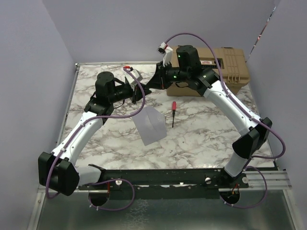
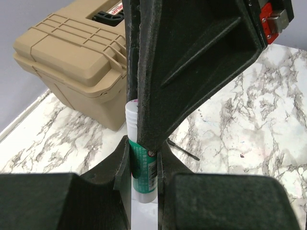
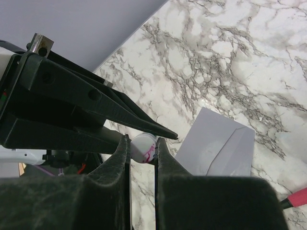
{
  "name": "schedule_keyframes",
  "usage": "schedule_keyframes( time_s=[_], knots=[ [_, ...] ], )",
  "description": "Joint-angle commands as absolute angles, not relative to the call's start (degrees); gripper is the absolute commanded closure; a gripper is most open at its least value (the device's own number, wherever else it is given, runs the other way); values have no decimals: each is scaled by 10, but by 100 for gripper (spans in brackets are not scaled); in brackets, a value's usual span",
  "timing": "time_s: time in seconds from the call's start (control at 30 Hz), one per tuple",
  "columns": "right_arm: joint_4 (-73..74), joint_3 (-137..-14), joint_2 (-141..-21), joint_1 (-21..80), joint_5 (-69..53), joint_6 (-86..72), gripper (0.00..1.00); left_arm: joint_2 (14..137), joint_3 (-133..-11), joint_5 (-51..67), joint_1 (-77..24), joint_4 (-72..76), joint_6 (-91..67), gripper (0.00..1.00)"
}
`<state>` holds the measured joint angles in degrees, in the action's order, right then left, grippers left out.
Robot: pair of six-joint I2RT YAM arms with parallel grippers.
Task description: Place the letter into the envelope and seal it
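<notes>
The grey envelope (image 1: 151,125) lies flat on the marble table in front of both grippers, and it also shows in the right wrist view (image 3: 216,148) with its flap crease visible. The tan letter is out of view. My left gripper (image 1: 141,97) is shut on the green body of a glue stick (image 2: 143,165) and holds it above the table. My right gripper (image 1: 147,86) meets it tip to tip and is shut on the stick's white cap (image 3: 143,147), which has pink marks.
A big tan hard case (image 1: 218,69) stands at the back right, behind the right arm. A red-handled screwdriver (image 1: 173,112) lies to the right of the envelope. Purple walls close in the left, right and back of the table.
</notes>
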<state>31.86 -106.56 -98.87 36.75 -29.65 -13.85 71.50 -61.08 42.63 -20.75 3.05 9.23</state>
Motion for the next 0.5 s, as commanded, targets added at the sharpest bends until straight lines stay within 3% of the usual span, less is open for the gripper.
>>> schedule_keyframes(
  time_s=[0.0,0.2,0.47],
  knots=[
    [322,-1096,-966,365,-243,-138,100,685,-582,404,-213,-25,135,100],
    [335,-1168,-953,358,-209,-158,100,648,-503,359,-213,-81,162,100],
    [357,-1185,-946,344,-177,-164,100,638,-509,353,-213,-108,174,100]
  ],
)
